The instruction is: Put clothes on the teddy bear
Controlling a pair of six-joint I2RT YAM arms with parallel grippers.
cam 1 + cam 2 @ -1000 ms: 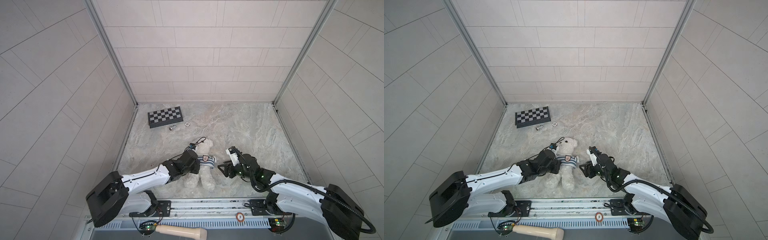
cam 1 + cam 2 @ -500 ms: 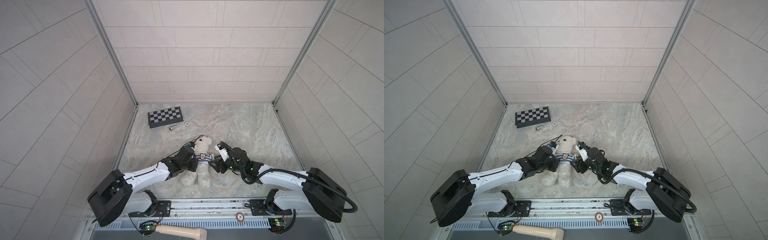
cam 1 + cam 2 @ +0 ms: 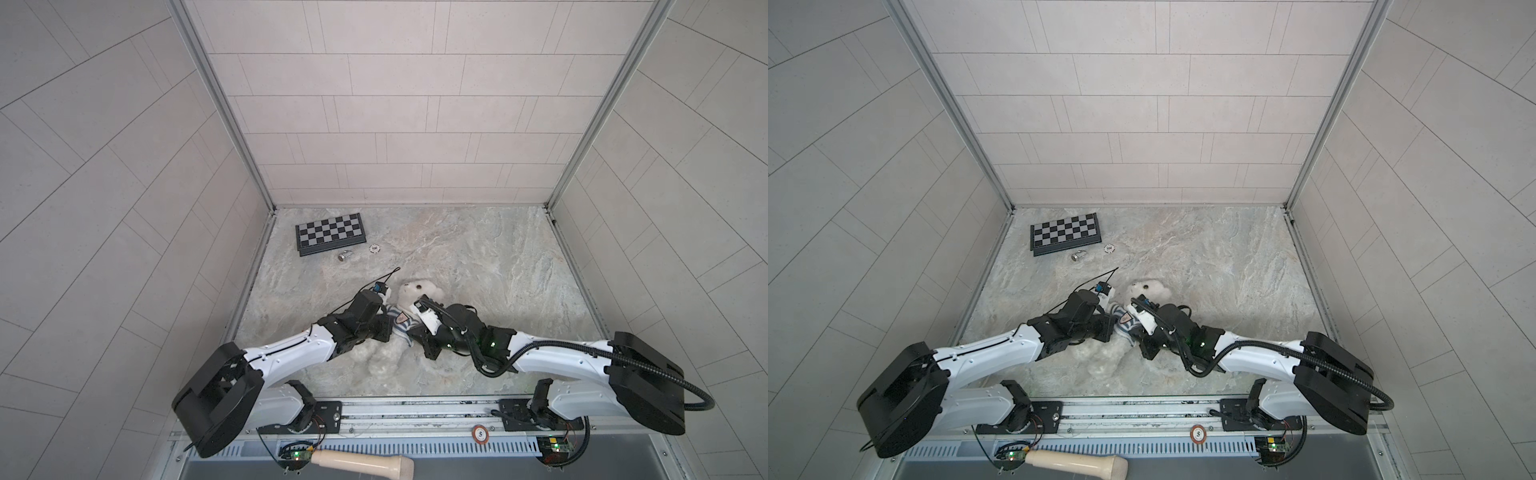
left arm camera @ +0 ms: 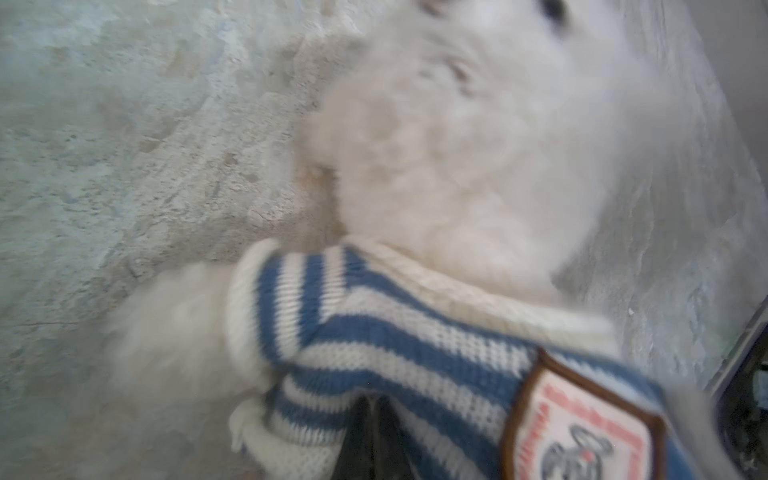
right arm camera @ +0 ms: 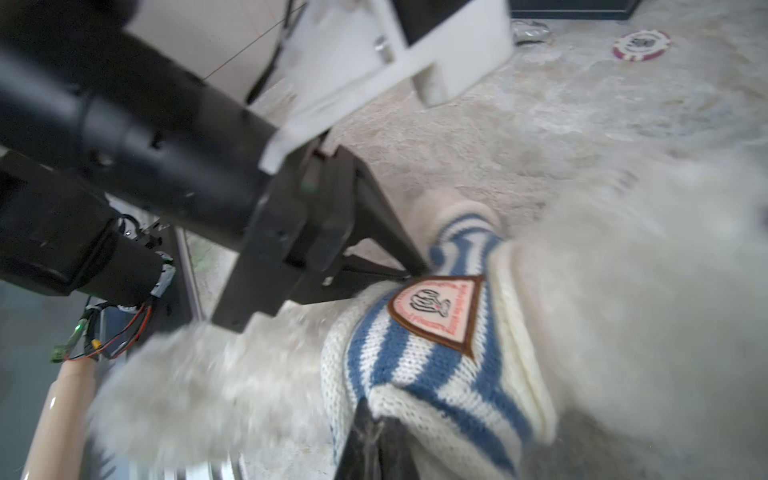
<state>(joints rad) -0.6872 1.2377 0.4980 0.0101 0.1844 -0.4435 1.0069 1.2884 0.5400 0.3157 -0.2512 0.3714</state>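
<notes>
With the shirt (image 4: 395,345) bunched high on the teddy bear (image 3: 413,291), the left gripper (image 4: 372,409) and right gripper (image 5: 372,415) each pinch what seems to be its hem, so the next move probably calls for an even downward tug.

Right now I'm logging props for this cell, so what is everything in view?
bear: one, white, mid-table between the grippers
shirt: one, blue-and-white striped, on the bear
chessboard: one, black and grey, far left of table
chip: one, white and purple, beside the chessboard
metal piece: one, silver, next to the chip
handle: one, beige, below the front rail
disc: one, red and white, on the front rail
table: one, grey marbled
left gripper: one, black, shut on the shirt
right gripper: one, black, shut on the shirt
</notes>
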